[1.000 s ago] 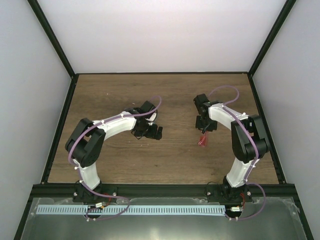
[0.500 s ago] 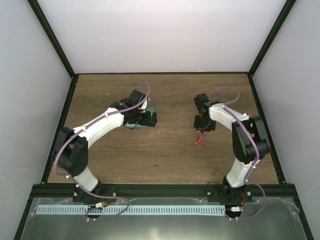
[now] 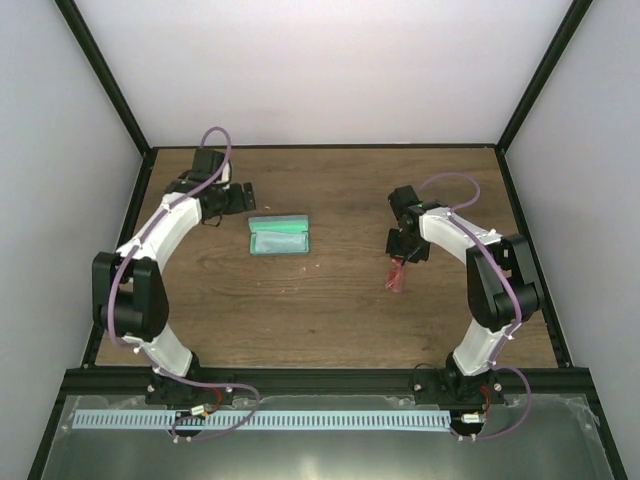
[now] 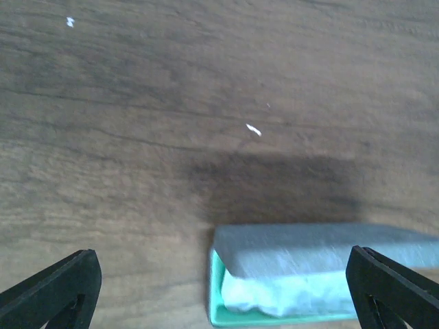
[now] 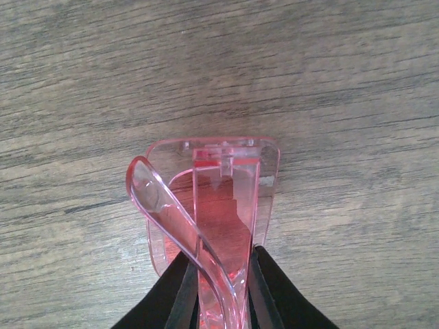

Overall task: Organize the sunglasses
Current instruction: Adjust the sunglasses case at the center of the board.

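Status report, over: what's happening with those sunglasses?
Right gripper shut on sunglasses. Left gripper open, near the open case. Nothing blocking between.

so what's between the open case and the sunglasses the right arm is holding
Nothing: the top view shows only bare wooden table between the case and the sunglasses in the right end effector.

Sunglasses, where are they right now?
In the top view the sunglasses are on the right side, pinched in the right tool, well to the right of the open case.
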`<action>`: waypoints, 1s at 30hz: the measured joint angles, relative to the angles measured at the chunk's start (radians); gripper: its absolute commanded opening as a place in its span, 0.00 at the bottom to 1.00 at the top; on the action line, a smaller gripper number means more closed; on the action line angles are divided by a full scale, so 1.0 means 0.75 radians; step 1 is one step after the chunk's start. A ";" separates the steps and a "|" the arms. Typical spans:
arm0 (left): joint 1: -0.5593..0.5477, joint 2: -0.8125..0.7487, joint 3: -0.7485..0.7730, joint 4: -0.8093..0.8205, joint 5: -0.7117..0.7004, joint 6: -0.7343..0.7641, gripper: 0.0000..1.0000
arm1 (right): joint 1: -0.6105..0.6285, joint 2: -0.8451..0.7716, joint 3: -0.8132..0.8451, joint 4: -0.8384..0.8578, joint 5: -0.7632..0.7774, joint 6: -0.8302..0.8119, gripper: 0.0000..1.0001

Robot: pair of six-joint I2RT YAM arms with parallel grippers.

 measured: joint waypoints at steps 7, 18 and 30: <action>0.094 0.210 0.094 0.061 0.060 -0.010 1.00 | 0.004 -0.023 -0.006 -0.008 -0.008 -0.002 0.05; 0.106 0.524 0.324 0.056 0.093 -0.016 1.00 | 0.005 -0.158 -0.078 -0.033 -0.024 -0.005 0.05; 0.078 0.474 0.061 0.115 0.141 0.011 1.00 | 0.005 -0.164 -0.119 -0.030 -0.063 -0.004 0.05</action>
